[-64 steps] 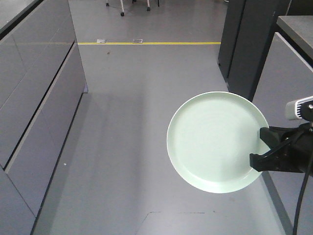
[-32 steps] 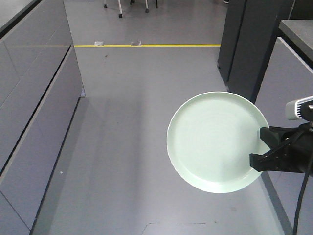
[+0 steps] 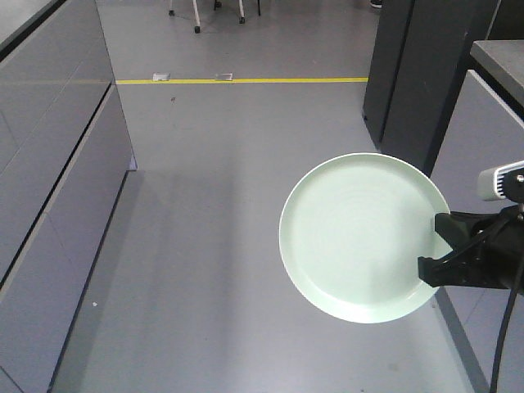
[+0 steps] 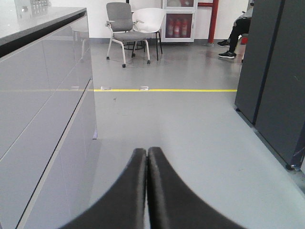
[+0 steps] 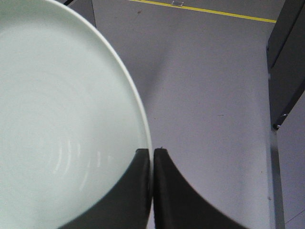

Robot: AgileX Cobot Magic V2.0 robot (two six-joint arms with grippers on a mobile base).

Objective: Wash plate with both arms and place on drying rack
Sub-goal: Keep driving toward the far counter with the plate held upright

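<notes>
Right end effector [image 5: 152, 153] pinches rim of round, glossy mint plate [image 3: 359, 237]; left end effector [image 4: 146, 156] closed, empty.

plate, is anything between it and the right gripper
Nothing visible: the right gripper is shut on the plate, pinching its right rim. The left gripper is shut, empty, and the drying rack is not in view.

plate [image 3: 364, 237]: right of centre, above the floor [image 3: 229, 205] | right gripper [image 3: 442, 250]: at plate's right rim, a finger on each face | counter cabinets [image 3: 49, 164]: along the left | tall cabinet [image 3: 409, 74]: behind plate, far right | floor line [image 3: 246, 80]: across far floor | chairs [image 4: 128, 24]: beyond line | left gripper [image 4: 147, 155]: above floor, cabinets to its left
</notes>
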